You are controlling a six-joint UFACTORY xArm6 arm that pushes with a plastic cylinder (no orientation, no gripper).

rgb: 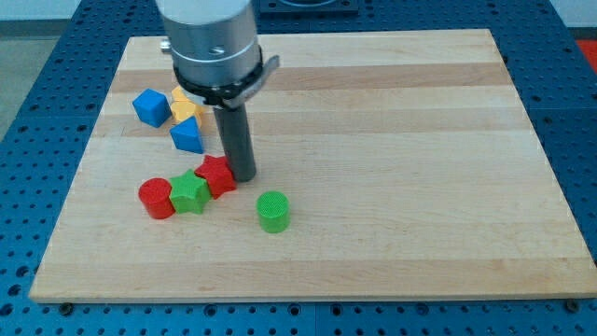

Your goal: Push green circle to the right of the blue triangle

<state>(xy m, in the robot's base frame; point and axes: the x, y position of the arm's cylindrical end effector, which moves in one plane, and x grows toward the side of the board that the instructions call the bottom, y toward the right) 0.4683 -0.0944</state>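
Observation:
The green circle (272, 211) stands on the wooden board (392, 140) below the middle, left of centre. The blue triangle (187, 136) lies up and to the view's left of it, near the left side. My tip (242, 176) is down on the board between them, just right of a red block (217, 175), above and left of the green circle and below and right of the blue triangle. It touches neither the circle nor the triangle.
A green star-shaped block (190, 192) and a red cylinder (157, 198) sit in a row left of the red block. A blue cube (149, 107) and yellow blocks (184, 109) lie above the blue triangle, partly hidden by the arm.

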